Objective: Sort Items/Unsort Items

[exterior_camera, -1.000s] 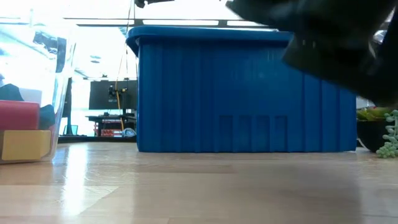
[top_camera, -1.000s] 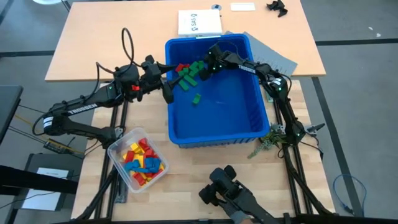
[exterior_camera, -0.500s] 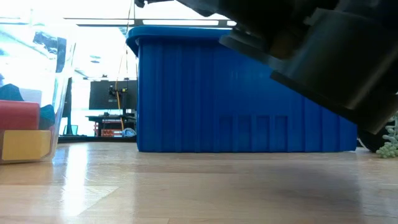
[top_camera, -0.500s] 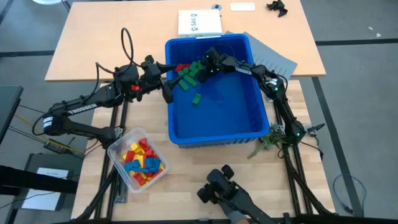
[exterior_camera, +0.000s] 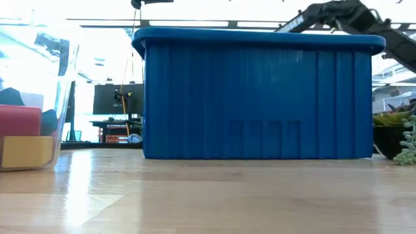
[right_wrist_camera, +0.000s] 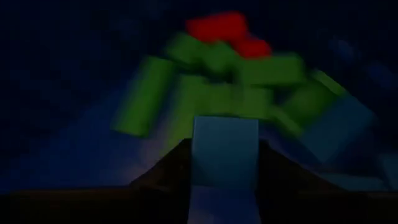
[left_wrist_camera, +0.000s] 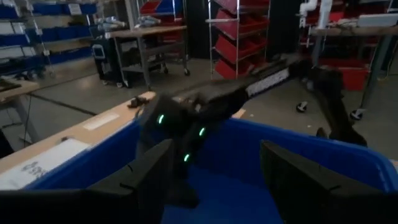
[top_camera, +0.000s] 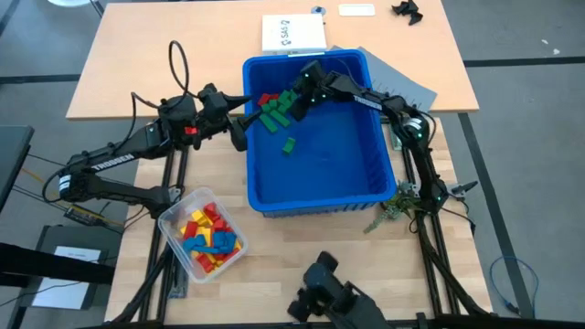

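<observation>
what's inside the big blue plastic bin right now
The large blue plastic bin holds a pile of green toy blocks with red toy blocks in its far corner, and one loose green block. The right pincer covers part of the pile.

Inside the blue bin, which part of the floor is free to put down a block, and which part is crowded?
The blue bin has bare floor across its near half and right side, below the lone green block. The far-left corner is crowded: the pile of green and red blocks lies there, with the right hand over it and the left hand at the left wall.
</observation>
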Available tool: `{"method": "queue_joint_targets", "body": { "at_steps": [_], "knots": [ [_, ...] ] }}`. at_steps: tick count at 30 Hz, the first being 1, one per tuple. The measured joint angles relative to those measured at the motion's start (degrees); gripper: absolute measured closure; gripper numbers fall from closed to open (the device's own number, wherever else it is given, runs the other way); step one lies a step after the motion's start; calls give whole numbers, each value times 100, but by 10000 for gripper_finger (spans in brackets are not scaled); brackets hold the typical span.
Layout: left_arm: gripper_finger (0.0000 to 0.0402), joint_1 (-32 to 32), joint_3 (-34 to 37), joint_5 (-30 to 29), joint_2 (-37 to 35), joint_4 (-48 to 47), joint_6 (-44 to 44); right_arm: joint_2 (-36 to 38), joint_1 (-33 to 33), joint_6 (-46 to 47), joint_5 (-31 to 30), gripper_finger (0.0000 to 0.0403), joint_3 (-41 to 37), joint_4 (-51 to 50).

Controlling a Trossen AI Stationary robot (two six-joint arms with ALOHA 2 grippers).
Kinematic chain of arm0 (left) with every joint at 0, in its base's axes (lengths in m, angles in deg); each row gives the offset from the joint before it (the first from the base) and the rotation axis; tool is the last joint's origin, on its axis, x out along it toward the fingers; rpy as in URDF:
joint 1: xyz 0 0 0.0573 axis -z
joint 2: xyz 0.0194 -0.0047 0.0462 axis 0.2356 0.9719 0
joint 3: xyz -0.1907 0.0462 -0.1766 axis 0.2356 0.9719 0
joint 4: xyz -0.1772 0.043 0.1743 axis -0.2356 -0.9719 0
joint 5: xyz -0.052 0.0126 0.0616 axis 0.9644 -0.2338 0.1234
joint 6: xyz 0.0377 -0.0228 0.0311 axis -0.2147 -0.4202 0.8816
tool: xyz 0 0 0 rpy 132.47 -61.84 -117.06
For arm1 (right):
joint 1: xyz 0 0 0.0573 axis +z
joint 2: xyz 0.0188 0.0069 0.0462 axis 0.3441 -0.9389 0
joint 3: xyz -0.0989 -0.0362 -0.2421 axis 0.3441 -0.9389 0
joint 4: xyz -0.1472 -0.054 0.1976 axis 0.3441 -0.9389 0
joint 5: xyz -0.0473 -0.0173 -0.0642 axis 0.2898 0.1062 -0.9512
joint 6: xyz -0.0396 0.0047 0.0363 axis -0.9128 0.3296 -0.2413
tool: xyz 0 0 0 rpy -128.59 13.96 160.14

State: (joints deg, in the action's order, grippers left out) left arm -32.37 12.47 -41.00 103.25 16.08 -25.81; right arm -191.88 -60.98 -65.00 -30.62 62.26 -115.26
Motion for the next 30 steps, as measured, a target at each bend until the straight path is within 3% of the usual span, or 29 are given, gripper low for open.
{"method": "queue_joint_targets", "body": {
  "at_steps": [6, 14, 22, 30],
  "knots": [
    [154, 0, 0, -388, -89, -180, -90, 724, 510, 41, 1188, 271, 3, 36],
    [153, 0, 0, -535, -82, -98, -700, 1049, 1716, 7, 1863, 272, 3, 382],
    [154, 0, 0, -539, -261, 138, -970, 1027, 2945, -130, 1607, 272, 0, 905],
    [154, 0, 0, -538, -261, 273, -1186, 1025, 3817, -211, 821, 272, 0, 1796]
  ]
}}
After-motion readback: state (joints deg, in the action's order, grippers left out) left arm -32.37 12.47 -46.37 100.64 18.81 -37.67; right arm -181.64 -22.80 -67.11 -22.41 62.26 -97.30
